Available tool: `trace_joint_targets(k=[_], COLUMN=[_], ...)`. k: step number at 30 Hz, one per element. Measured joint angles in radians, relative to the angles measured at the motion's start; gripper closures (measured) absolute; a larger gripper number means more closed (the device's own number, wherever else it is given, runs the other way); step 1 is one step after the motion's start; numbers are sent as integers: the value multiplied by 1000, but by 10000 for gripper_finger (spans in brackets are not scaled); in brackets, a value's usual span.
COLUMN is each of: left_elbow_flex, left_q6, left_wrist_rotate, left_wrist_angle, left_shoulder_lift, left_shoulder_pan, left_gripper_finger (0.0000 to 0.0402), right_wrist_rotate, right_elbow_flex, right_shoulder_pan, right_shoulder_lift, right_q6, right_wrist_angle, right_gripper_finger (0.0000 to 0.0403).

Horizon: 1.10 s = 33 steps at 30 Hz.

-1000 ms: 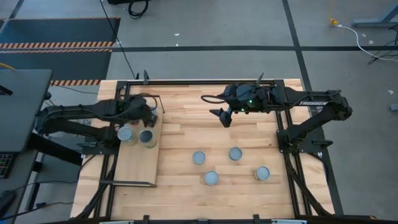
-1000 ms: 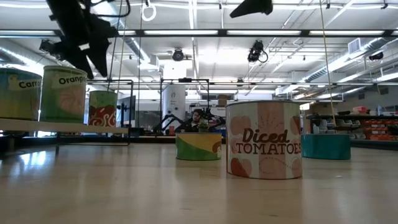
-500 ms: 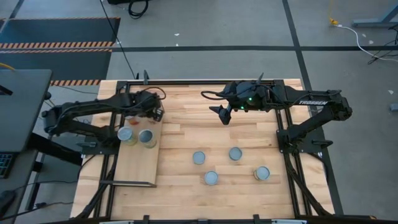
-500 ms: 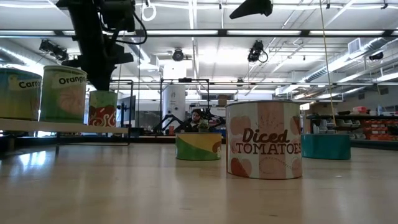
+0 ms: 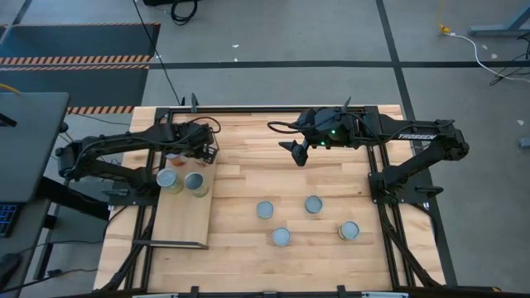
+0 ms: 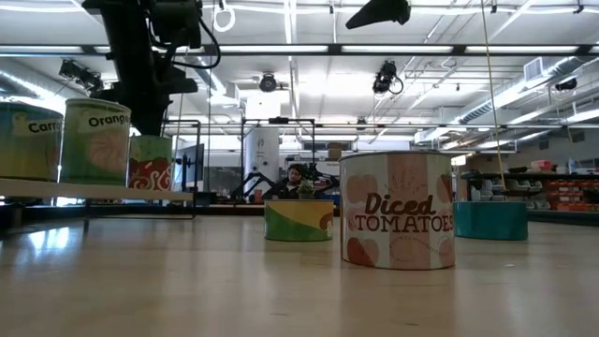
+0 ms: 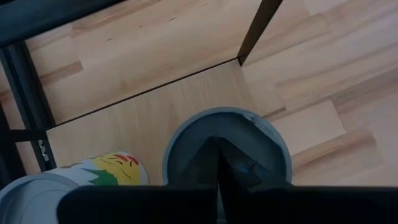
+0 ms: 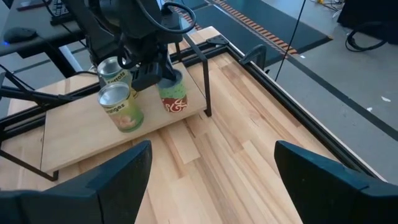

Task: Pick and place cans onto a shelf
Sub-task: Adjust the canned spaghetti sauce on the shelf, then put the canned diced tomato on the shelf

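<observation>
Three cans stand on the far end of the shelf (image 5: 178,223): two with pale labels (image 5: 167,178) (image 5: 196,182) and a red-labelled can (image 8: 173,94) at the far corner. My left gripper (image 8: 153,77) is shut, pointing down just over the red-labelled can's grey top (image 7: 249,134). My right gripper (image 5: 296,154) hangs open above the far middle of the table, holding nothing. Several more cans (image 5: 265,210) (image 5: 313,204) (image 5: 281,237) stand on the tabletop near the front. My left gripper's shut fingers (image 7: 217,165) point down at the top of the red-labelled can, near its middle. I cannot tell whether they touch it. The can stands upright on the shelf board.
The shelf's thin black frame (image 8: 205,87) rises beside the red-labelled can. The near half of the shelf board is bare. In the low view a "Diced Tomatoes" can (image 6: 398,211), a yellow-green one (image 6: 299,220) and a teal one (image 6: 491,220) stand on the table.
My left gripper has shut and turned from a slant to pointing more steeply down, shifting a little toward the table's far edge until it stands over the red-labelled can. The can stays upright on the shelf.
</observation>
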Motion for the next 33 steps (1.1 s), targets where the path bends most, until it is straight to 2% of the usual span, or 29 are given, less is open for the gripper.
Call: trace_joint_targets(k=[15, 17, 20, 23, 26, 30, 33], left_elbow_flex=[0, 0, 0, 9, 37, 80, 85], left_q6=[11, 11, 32, 21, -8, -22, 43], left_wrist_rotate=[18, 48, 150, 234, 293, 275, 257], left_wrist_angle=[1, 1, 1, 18, 137, 341, 513], left_shoulder_lift=[-37, -57, -98, -154, -204, -221, -220], left_shoulder_pan=[0, 0, -7, -46, -122, -258, -365], left_gripper_finger=[393, 393, 393, 393, 393, 396, 397], right_wrist_rotate=[-9, -9, -9, -25, -29, -33, -113], right_elbow_flex=[0, 0, 0, 0, 0, 0, 0], right_shoulder_pan=[0, 0, 0, 15, 37, 83, 135], right_shoulder_lift=[0, 0, 0, 4, 35, 104, 175], right_q6=[0, 0, -13, -100, -145, -185, -200], right_wrist_angle=[-9, -9, -34, -120, -205, -246, -250], right_gripper_finger=[57, 57, 57, 57, 57, 57, 57])
